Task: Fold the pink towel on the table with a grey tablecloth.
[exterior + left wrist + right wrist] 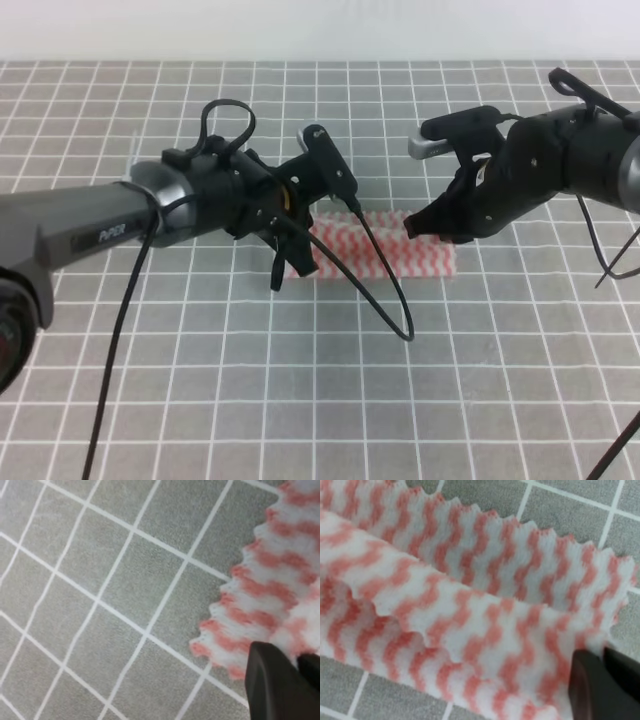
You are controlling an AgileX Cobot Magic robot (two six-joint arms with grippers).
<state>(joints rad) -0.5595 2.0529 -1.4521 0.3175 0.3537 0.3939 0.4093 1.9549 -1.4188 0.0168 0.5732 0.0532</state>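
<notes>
Exterior high showed the pink towel (pixel 385 248) at frame centre on the table with a grey tablecloth (pixel 300 380); my left gripper (pixel 292 262) and right gripper (pixel 425 226) pinched its opposite ends, fingers (pixel 600 685) closed.

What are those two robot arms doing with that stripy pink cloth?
They are folding the pink towel on the table with a grey tablecloth. The left gripper pinches one end and the right gripper pinches the other. In the right wrist view a flap is lifted and doubled over the layer below, so the fold is only part done.
</notes>
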